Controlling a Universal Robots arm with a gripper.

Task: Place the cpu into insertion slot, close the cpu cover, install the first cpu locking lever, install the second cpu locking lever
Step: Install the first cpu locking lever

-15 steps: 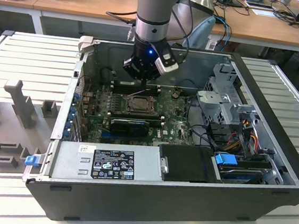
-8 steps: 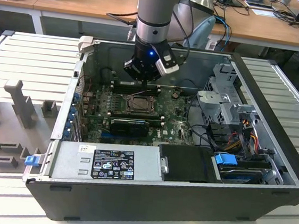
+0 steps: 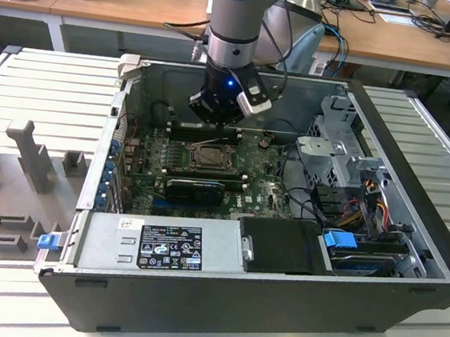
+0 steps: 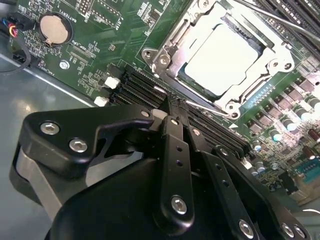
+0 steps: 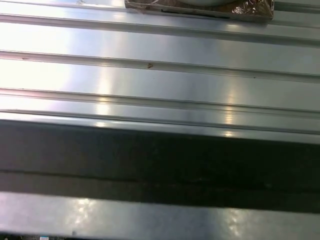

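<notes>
Ribbed silvery bench (image 3: 40, 93) shows around the open computer case; wooden desks (image 3: 105, 7) along the top edge, cluttered with what look like cables (image 3: 363, 6).

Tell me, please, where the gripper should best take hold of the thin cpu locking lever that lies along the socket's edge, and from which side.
Probably the straight rod of the lever, near the end closest to the gripper, coming down from above and pinching across it. The lever is a thin wire lying low between the cpu cover and the memory slots, so a sideways approach has little room.

Pale cpu (image 4: 224, 56) seated flat in insertion slot (image 4: 197, 82); cpu cover (image 4: 187, 22) closed.
</notes>
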